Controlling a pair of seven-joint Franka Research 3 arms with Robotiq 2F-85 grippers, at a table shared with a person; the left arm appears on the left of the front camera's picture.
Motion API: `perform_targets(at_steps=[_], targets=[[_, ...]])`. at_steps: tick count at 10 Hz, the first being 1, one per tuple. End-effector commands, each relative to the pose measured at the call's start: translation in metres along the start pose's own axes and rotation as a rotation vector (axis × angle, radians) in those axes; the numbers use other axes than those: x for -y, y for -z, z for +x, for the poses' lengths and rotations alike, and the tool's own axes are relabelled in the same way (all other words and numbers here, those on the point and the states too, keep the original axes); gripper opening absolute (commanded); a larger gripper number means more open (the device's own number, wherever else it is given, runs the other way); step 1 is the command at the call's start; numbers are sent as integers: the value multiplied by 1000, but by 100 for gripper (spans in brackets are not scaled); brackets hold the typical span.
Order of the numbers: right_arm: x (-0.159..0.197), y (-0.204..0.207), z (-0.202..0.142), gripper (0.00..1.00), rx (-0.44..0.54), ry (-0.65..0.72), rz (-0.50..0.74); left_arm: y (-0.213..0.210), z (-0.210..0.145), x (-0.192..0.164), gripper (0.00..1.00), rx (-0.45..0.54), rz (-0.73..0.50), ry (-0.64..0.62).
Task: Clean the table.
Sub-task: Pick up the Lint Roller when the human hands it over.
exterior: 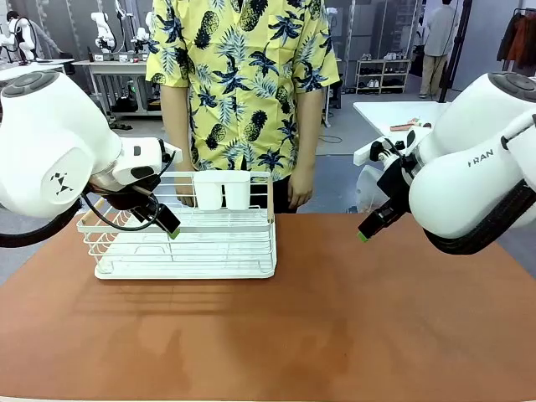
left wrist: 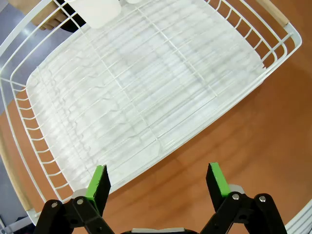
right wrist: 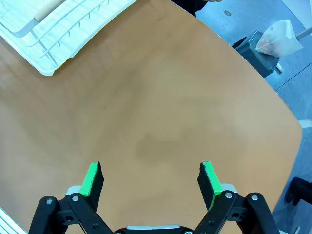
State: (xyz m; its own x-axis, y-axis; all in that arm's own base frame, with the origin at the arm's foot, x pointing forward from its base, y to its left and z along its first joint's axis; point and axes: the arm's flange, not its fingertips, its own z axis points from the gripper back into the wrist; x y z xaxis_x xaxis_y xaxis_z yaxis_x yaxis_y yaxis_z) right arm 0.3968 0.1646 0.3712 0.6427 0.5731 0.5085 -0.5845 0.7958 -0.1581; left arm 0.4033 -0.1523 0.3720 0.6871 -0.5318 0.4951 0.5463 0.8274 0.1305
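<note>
The reddish-brown table (exterior: 335, 318) stretches across the front view, and its bare top also shows below both wrists (left wrist: 263, 126) (right wrist: 161, 112). My left gripper (exterior: 165, 223) hangs over the near left part of a white wire dish rack (exterior: 188, 243). In the left wrist view this gripper (left wrist: 158, 178) is open with nothing between its green pads, above the rack's near edge (left wrist: 146, 107). My right gripper (exterior: 371, 226) hovers over the table's right half. It is open and empty (right wrist: 151, 175), with bare tabletop under it.
Two white cups (exterior: 222, 191) hang on the rack's far rail. A person in a yellow patterned shirt (exterior: 243, 84) stands at the far edge, hands down beside the rack. Past the table's rounded corner stands a dark bin with a bag (right wrist: 273, 41).
</note>
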Motion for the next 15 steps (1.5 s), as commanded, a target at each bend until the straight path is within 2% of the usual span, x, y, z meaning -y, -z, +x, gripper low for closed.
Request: perform_targets(at_steps=[1,2,3,4,5,6,7,8,9,10,11,12,13,15], targets=[[19,-34,19,100,42,149,99,-32,22,-20,100,8,-66,-78],[45,-63,28,100,61,291,214,-66,33,-48,100,-18,-236,-243],[72,-85,28,100,62,397,332,-93,32,-84,100,31,-426,-444],[100,-101,17,100,95,529,492,-114,12,-119,100,110,-688,-643],[133,-114,-7,100,172,656,634,-126,-29,-157,100,251,-884,-851],[159,-122,-39,100,252,790,738,-136,-75,-186,100,344,-939,-983],[180,-125,-76,100,264,899,835,-149,-125,-209,100,470,-1015,-1099],[197,-122,-112,100,264,987,877,-152,-175,-223,100,554,-1071,-1193],[213,-112,-145,100,307,1083,931,-137,-223,-229,100,565,-1056,-1314],[218,-95,-160,100,314,1095,960,-117,-244,-226,100,563,-1068,-1372],[219,-78,-164,100,299,1103,977,-99,-247,-224,100,544,-1072,-1413],[218,-61,-161,100,268,1123,933,-86,-234,-224,100,504,-1066,-1426],[219,-103,-184,100,313,1138,971,-128,-274,-235,100,483,-1023,-1294],[219,-103,-184,100,313,1138,971,-128,-274,-235,100,483,-1023,-1294]])
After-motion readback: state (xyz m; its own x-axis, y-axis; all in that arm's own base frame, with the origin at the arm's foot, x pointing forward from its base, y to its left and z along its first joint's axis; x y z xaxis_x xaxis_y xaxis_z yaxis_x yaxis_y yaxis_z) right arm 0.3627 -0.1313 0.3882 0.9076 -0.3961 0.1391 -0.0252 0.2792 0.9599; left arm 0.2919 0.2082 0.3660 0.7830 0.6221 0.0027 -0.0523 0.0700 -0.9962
